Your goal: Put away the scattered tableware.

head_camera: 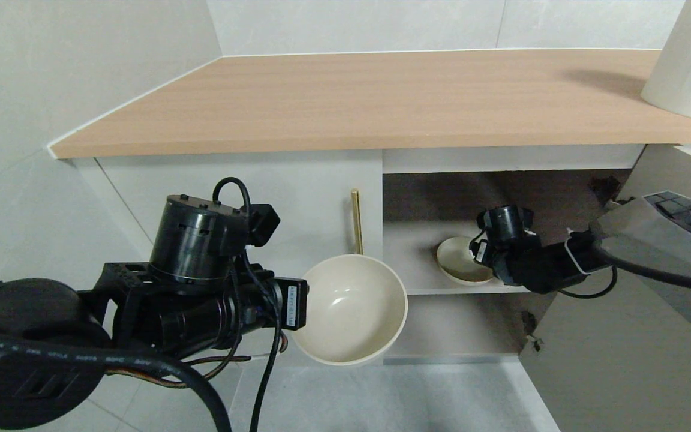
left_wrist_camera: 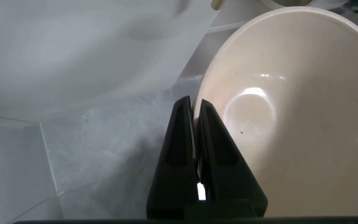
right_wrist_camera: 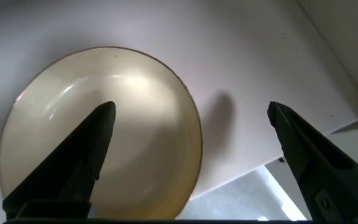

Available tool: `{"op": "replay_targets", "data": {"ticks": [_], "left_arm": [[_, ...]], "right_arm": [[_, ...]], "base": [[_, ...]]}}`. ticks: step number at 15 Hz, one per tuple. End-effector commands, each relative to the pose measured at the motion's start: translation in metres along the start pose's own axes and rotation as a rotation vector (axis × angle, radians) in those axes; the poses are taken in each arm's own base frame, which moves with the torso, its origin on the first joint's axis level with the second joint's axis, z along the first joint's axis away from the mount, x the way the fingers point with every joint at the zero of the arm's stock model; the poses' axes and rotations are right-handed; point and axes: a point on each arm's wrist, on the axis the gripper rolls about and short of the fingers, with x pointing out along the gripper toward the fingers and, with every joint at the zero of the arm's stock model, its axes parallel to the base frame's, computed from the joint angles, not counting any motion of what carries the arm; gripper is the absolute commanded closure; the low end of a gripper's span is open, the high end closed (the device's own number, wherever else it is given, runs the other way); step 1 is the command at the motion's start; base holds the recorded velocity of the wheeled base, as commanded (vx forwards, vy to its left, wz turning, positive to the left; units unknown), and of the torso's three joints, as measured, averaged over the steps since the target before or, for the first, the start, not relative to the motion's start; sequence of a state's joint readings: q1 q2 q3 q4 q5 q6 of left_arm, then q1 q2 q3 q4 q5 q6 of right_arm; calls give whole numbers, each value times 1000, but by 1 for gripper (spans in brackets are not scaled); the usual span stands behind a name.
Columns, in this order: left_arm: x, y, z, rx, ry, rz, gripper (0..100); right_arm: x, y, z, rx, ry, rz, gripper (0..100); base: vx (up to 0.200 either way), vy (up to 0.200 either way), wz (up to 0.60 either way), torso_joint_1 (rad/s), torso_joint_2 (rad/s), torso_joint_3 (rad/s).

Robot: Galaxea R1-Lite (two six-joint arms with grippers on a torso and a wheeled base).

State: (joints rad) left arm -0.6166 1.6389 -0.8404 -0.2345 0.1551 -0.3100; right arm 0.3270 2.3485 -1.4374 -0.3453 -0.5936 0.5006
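Note:
My left gripper (left_wrist_camera: pixel 196 107) is shut on the rim of a cream bowl (head_camera: pixel 350 316), holding it in the air before the cabinet's closed left door; the bowl (left_wrist_camera: pixel 284 112) faces the camera, its rim pinched between the black fingers. Inside the open right compartment a cream plate (head_camera: pixel 460 260) lies on the shelf (head_camera: pixel 408 258). My right gripper (right_wrist_camera: pixel 191 118) hangs just over that plate (right_wrist_camera: pixel 98 130), fingers (right_wrist_camera: pixel 86 149) spread wide and nothing between them. The right wrist (head_camera: pixel 504 246) covers part of the plate in the head view.
A wooden countertop (head_camera: pixel 381 102) tops the white cabinet. A gold handle (head_camera: pixel 357 221) is on the closed left door. The open right door (head_camera: pixel 615 360) stands at the right, under my right arm. A white ribbed object (head_camera: pixel 690 60) sits at the counter's right end.

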Motion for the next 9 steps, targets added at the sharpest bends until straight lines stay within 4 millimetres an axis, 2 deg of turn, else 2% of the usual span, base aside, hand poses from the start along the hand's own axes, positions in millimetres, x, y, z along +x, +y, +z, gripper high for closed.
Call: {"op": "replay_targets", "data": {"ticks": [1,3,4,6,8,9], "left_arm": [[2,-1,-1,2,6,2,100],[6,-2,-3,6,14,12,100],[7,-2,-3,8,16,14,100],[17,-4,-9,32,36,59,100],[21,-6,-13,51,45,86,100],[26,-6,-17,69,60,103,100]], "right_arm": [[-20,-2,13,8,-11,25,0],[-51,0,20,-1,17,121,0],[-59,0,20,-7,28,147,0],[-115,2,21,-56,107,349,0],[-146,2,21,-107,128,427,0],[-171,1,18,-152,144,494,0]], "base": [[0,0,0,0,0,0],[0,0,0,0,0,0],[0,0,0,0,0,0],[0,0,0,0,0,0],[0,0,0,0,0,0],[0,0,0,0,0,0]]}}
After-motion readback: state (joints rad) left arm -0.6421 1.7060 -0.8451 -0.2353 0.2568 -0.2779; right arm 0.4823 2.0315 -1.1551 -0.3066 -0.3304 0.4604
